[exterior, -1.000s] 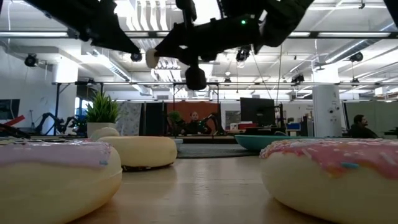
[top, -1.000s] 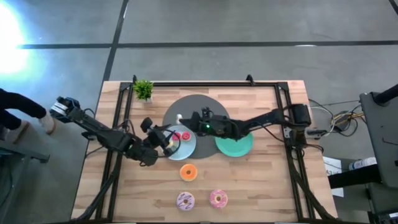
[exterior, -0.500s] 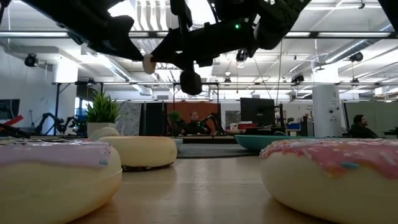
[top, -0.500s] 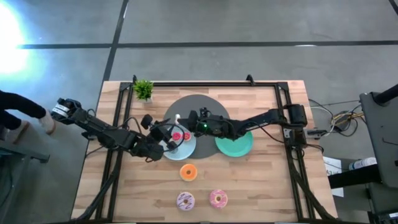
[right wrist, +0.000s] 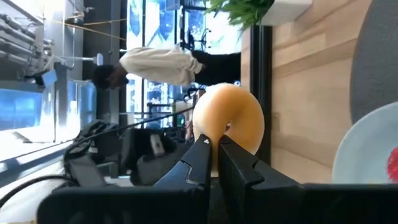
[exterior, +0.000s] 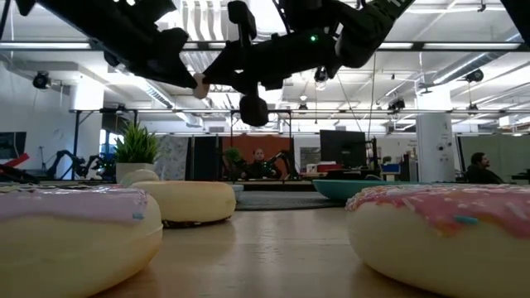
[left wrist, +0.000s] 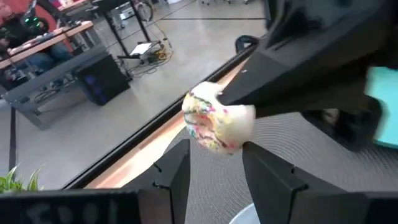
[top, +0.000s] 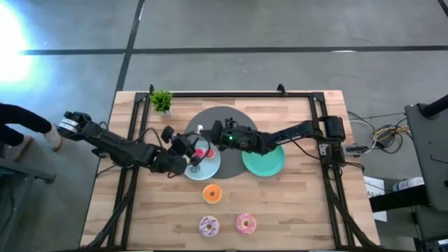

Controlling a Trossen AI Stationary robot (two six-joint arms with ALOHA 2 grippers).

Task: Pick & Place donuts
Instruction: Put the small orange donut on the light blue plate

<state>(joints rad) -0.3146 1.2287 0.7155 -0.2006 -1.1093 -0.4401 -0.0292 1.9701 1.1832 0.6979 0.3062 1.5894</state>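
High view: at the left, the left pincer reaches in over the light blue plate, where two small red-pink donuts lie. Its fingers stand spread, empty, just below a small sprinkled donut that the right pincer pinches over the plate's far rim, seemingly offering it across for a handover. To the right sits the green plate, bare where visible. Toward the surface's near edge wait the orange donut, the white-purple sprinkled donut and the pink donut, well apart from both plates, probably still to be moved.
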